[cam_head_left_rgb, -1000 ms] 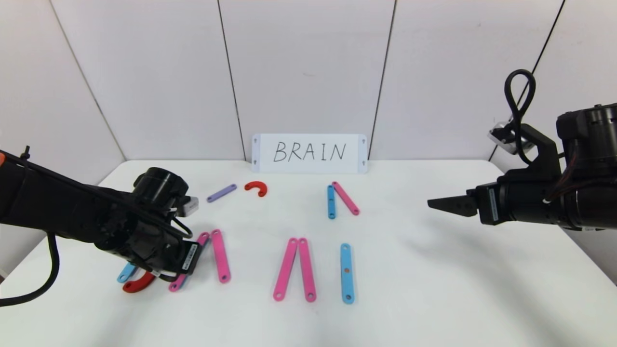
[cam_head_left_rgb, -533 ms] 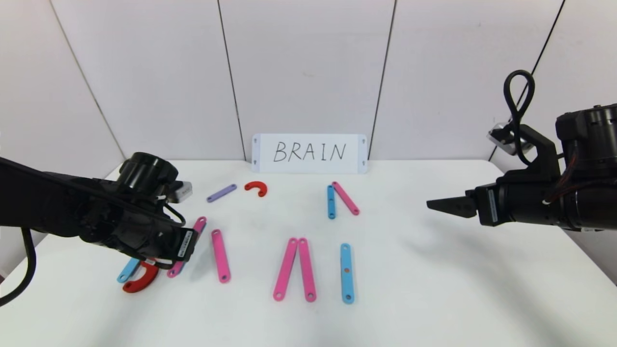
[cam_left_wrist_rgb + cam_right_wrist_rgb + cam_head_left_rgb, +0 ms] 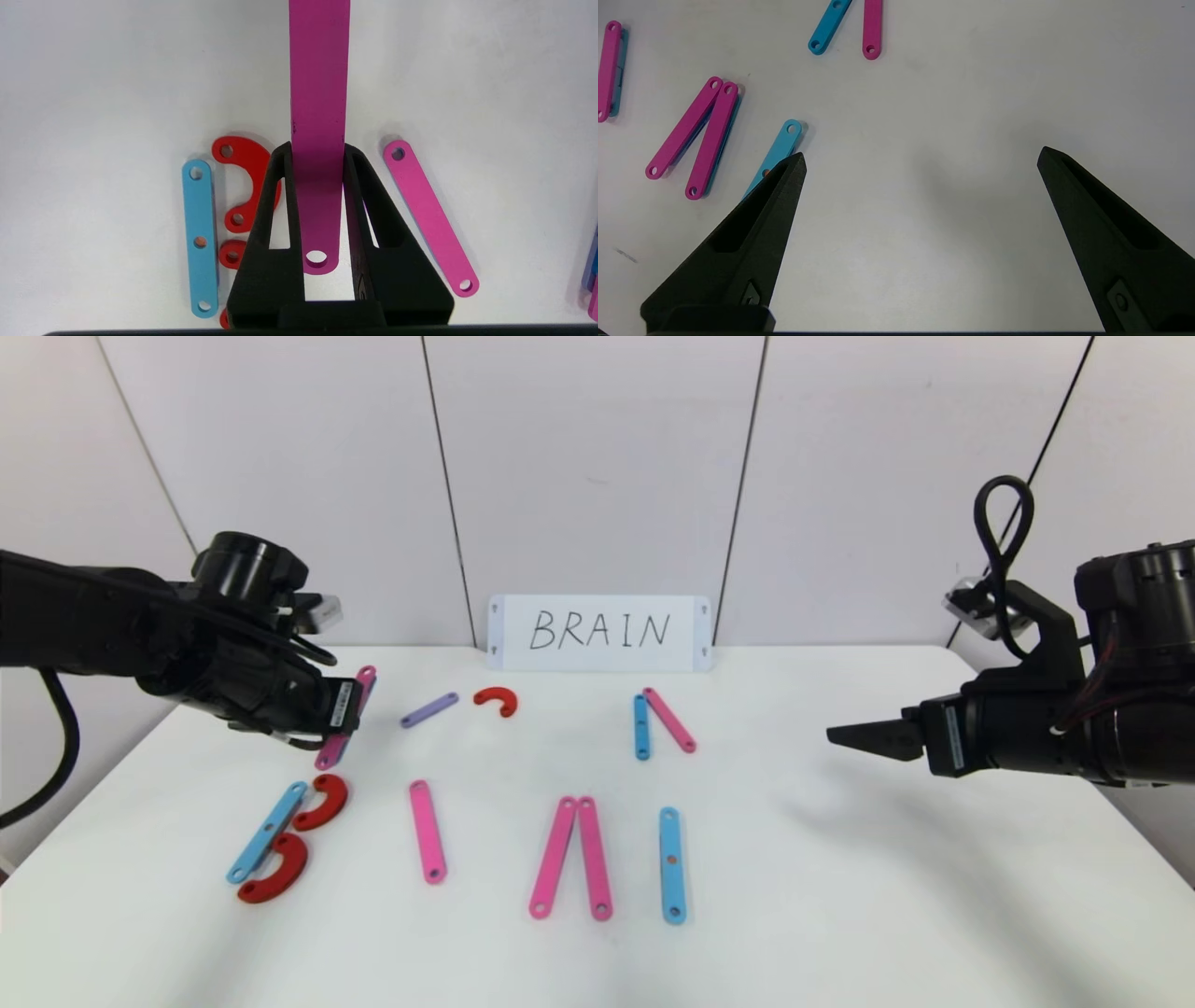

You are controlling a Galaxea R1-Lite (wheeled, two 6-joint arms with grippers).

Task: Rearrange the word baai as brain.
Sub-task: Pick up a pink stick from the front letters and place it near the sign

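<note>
Baai's pink bar point(image 3: 319, 116) hangs above the table's left side, clamped in our left gripper point(image 3: 319, 224); we judge it needs moving away from beside the B point(image 3: 280, 840). Our right gripper point(image 3: 920, 158) hovers wide open, empty.

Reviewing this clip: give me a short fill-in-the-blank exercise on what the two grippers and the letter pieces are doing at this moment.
1. The left gripper is shut on a ____ bar lifted off the table.
2. The right gripper hangs over bare table with its jaws ____.
3. The light-blue bar at the near left has ____ red curved pieces beside it.
4. The white card at the back reads ____.

Missing words: pink; open; two; BRAIN
</note>
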